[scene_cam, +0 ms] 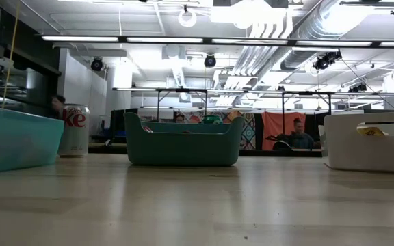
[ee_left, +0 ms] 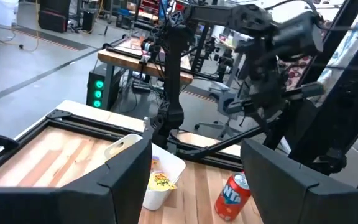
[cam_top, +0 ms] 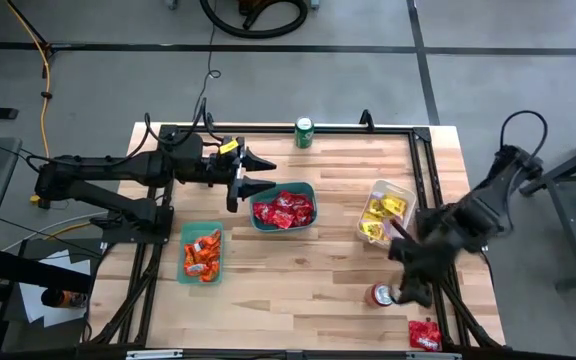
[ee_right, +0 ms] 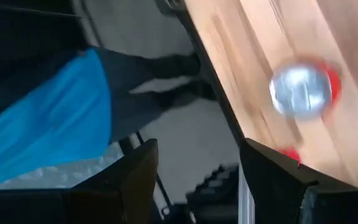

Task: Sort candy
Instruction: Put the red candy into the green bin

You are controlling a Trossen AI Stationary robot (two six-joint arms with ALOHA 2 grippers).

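Red candy (cam_top: 284, 209) fills a teal bin (cam_top: 309, 188) at mid table. Orange candy (cam_top: 201, 254) lies in a teal bin at the front left, and yellow candy (cam_top: 382, 214) in a white bin (cam_top: 405, 193) at the right. One red candy packet (cam_top: 425, 334) lies loose on the table at the front right corner. My left gripper (cam_top: 260, 173) is open and empty, just left of the red bin's far left corner. My right gripper (cam_top: 405, 290) is open and empty, beside a red drink can (cam_top: 380, 295) near the front right; the can's silver top shows in the right wrist view (ee_right: 300, 87).
A green can (cam_top: 304, 132) stands at the far edge. A black frame (cam_top: 423, 160) runs round the table top. The low view shows the teal bin (scene_cam: 183, 140), the white bin (scene_cam: 371, 140) and a silver-red can (scene_cam: 74, 130). People sit in the room behind.
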